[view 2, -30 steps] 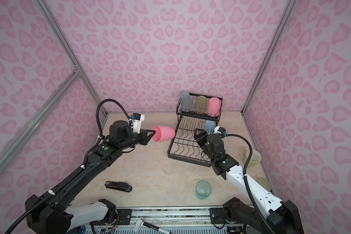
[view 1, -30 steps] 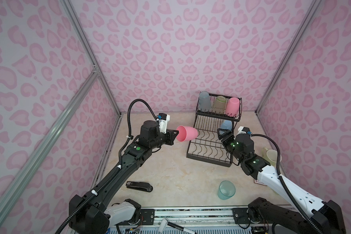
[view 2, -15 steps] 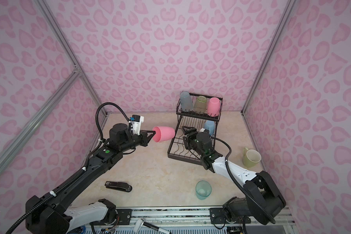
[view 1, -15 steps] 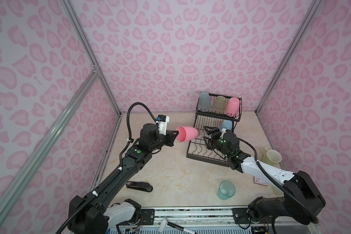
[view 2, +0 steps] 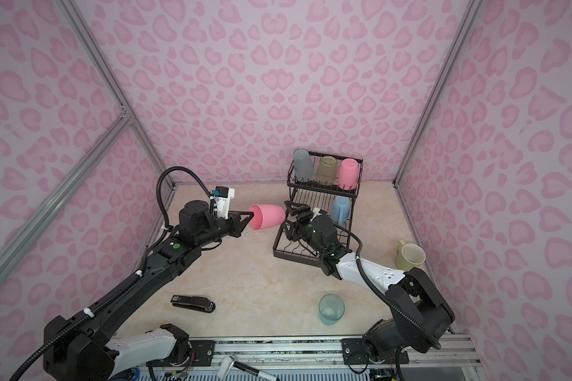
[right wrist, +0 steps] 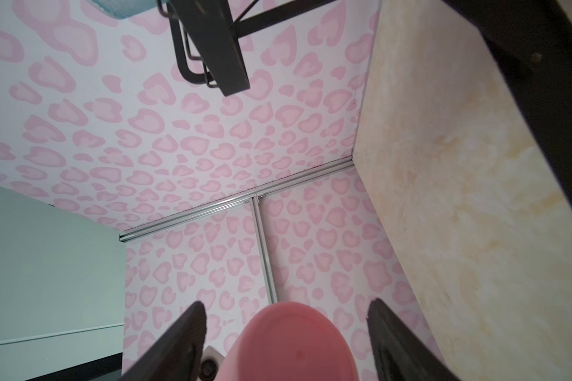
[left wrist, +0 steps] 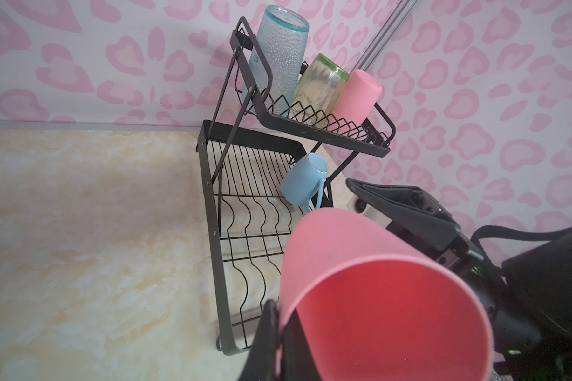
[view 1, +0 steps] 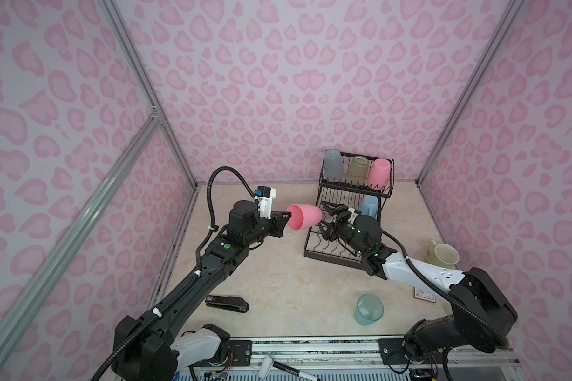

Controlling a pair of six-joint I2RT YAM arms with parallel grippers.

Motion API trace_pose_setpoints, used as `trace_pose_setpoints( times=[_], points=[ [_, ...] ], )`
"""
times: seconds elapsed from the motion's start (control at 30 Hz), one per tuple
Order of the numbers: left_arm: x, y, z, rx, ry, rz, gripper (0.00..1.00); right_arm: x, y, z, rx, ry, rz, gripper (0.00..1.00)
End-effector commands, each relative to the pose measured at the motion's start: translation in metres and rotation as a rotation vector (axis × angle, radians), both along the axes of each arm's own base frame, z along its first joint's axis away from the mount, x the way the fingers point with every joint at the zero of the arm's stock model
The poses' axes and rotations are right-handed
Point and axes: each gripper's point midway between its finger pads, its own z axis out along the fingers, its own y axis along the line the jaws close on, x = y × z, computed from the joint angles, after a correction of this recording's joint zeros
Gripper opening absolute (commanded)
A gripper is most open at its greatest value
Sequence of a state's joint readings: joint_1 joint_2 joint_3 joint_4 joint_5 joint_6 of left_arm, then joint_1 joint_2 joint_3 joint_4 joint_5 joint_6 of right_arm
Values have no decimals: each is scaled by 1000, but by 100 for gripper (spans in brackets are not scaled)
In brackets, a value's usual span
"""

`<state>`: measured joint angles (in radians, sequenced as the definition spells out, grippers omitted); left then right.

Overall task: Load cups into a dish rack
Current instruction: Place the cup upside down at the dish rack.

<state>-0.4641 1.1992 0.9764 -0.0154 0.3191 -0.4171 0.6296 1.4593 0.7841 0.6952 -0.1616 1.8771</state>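
One pink tumbler (view 1: 304, 216) — rim in left tool (view 1: 287, 215), base between right tool's (view 1: 325, 217) jaws

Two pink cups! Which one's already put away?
Find the black wire dish rack at the back of the table and look at its raised upper basket. Three cups stand there in a row; the pink tumbler is at the right end, solid-coloured while both neighbours are see-through.

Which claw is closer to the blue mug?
Right. The right claw hovers close beside the blue mug; the left claw, gripping the pink cup, is farther away.
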Motion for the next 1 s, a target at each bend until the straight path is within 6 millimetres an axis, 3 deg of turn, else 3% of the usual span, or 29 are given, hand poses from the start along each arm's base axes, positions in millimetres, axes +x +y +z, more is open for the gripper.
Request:
trace_pose_setpoints(
  times=[0.0,0.37,0.73,0.83,0.97],
  points=[
    [4,-2,10,-32,-43,-6,6,-3,8,11,57,-4,17,77],
    [7,0,13,-45,-54,-1,6,-7,37,20,88,12,55,76],
    [15,-2,2,-55,-30,6,8,-5,44,21,115,16,40,75],
    [16,-4,-1,-56,-17,-2,10,-4,43,21,116,10,30,65],
    [17,-5,-4,-56,-3,-1,19,-3,38,20,91,2,3,62]
  ],
)
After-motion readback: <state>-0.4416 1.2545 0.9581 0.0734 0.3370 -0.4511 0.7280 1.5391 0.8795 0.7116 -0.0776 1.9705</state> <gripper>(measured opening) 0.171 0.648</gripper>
